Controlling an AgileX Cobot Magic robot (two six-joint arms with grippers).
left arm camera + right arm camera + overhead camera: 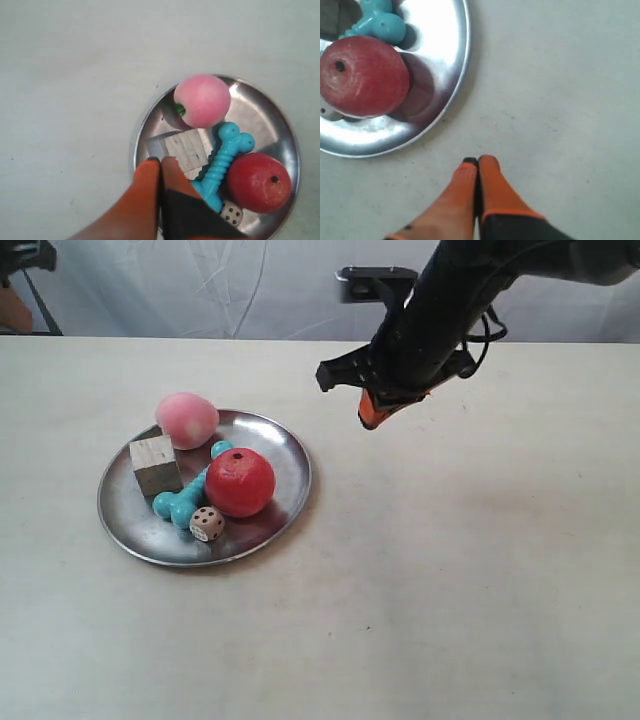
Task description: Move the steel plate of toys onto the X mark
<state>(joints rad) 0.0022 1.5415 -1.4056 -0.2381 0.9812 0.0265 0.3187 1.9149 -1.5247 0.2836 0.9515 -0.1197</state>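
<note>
The steel plate [280, 455] lies left of the table's middle. It holds a pink peach [186, 419], a wooden cube [155, 464], a turquoise dog-bone [185, 500], a red apple [240, 482] and a dotted die [207, 523]. My right gripper [370, 418] hangs shut and empty above the table, to the plate's far right. In the right wrist view it [477, 161] sits off the plate's rim [440, 40], near the apple [364, 75]. My left gripper [160, 160] is shut and empty, seen over the cube [187, 150] and the plate [265, 115]; it is at the edge of the exterior view. I cannot make out the X mark with certainty.
A tiny dark speck [368, 628] lies on the pale table in front of the plate, to its right; whether it is a drawn mark I cannot tell. A white curtain [250, 285] hangs behind the table's far edge. My left gripper [25, 260] shows at the top left corner.
</note>
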